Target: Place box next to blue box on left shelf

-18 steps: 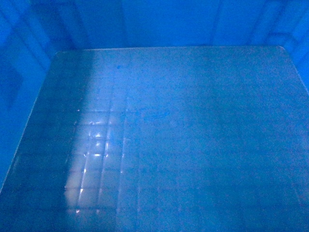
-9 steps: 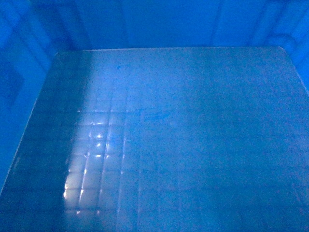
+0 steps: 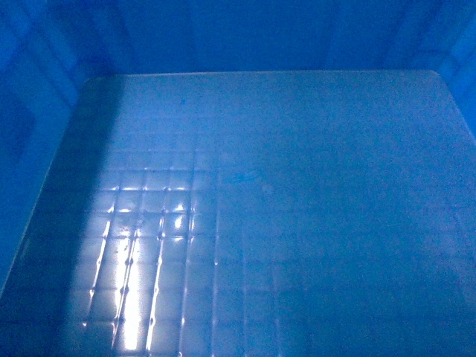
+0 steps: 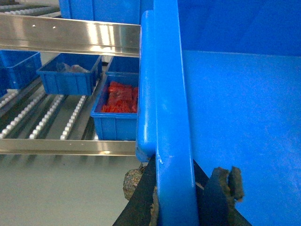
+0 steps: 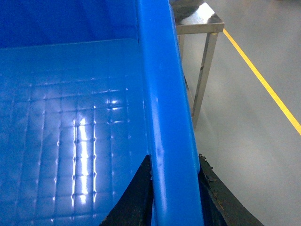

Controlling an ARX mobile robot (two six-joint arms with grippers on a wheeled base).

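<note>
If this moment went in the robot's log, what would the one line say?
left gripper: shut on box rim | right gripper: shut on box rim | box: empty, carried | shelf: ahead-left, not reached

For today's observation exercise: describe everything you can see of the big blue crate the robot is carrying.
The crate is bright blue, glossy plastic, open-topped and empty, with a thick rounded rim and a floor embossed with a square grid that catches glare. The left gripper clamps one side rim and the right gripper the opposite one. It fills the head view and sits beside a roller shelf.
</note>
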